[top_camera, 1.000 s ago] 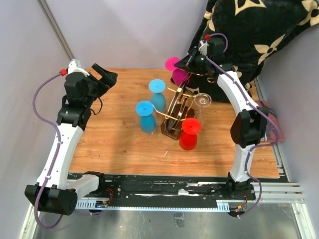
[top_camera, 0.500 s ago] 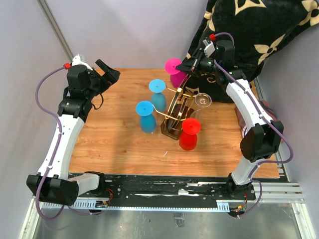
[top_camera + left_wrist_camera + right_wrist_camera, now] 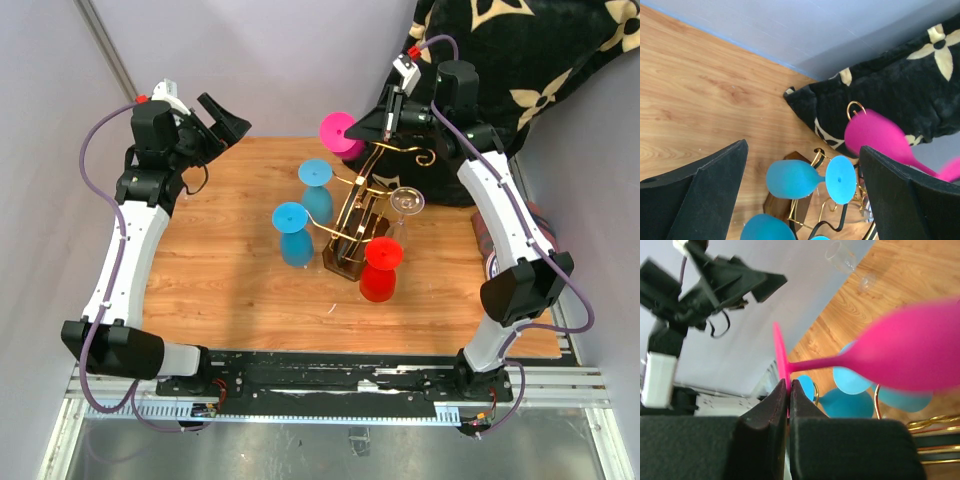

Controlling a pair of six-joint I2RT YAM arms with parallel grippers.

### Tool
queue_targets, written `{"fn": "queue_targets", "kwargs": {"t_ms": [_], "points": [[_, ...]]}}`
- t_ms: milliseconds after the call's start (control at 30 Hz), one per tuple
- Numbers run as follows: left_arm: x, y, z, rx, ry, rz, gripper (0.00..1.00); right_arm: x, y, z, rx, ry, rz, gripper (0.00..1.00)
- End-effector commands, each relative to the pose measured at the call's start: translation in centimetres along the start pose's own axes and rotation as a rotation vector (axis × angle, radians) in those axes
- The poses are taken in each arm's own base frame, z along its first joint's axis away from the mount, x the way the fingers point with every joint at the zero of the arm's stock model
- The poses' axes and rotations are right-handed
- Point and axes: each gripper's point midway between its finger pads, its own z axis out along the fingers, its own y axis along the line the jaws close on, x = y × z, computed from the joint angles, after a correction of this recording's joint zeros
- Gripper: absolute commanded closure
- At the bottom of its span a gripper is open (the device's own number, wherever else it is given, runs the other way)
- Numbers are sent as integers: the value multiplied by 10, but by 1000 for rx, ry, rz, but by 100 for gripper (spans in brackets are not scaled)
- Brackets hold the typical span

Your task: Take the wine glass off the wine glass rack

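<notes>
The gold wire wine glass rack (image 3: 358,205) stands on its dark brown base (image 3: 343,262) mid-table. My right gripper (image 3: 384,120) is shut on the round foot of a pink wine glass (image 3: 338,130) and holds it tilted in the air above the rack's far end. In the right wrist view the fingers (image 3: 771,415) pinch the foot edge and the pink bowl (image 3: 910,355) points right. Two blue glasses (image 3: 316,172) (image 3: 291,216), a red glass (image 3: 381,254) and a clear glass (image 3: 406,200) hang on the rack. My left gripper (image 3: 215,125) is open and empty, high at the back left.
A black cushion (image 3: 520,60) with beige flower prints leans against the back right corner, close behind the right arm. Grey walls close in the back and both sides. The left wrist view shows a blue glass (image 3: 792,180), the pink glass (image 3: 877,137) and the cushion (image 3: 900,90).
My right gripper has lifted the pink glass up and front-left, away from the rack's arms. The left arm has risen and swung toward the back wall, still open.
</notes>
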Motion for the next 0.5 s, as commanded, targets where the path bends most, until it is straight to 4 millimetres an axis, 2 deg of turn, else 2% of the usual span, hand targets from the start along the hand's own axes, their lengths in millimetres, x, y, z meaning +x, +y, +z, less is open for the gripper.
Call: {"fn": "queue_targets", "kwargs": {"t_ms": [0, 167, 333, 467], "points": [[2, -20, 5, 155, 93, -24, 0, 23, 60, -16, -56, 69, -459, 99], [3, -36, 6, 272, 161, -15, 2, 70, 83, -16, 20, 135, -1018, 99], [-1, -46, -5, 344, 175, -20, 3, 98, 71, 1, 88, 191, -1385, 99], [-5, -55, -18, 433, 191, -52, 4, 110, 58, 16, 119, 284, -1521, 99]]}}
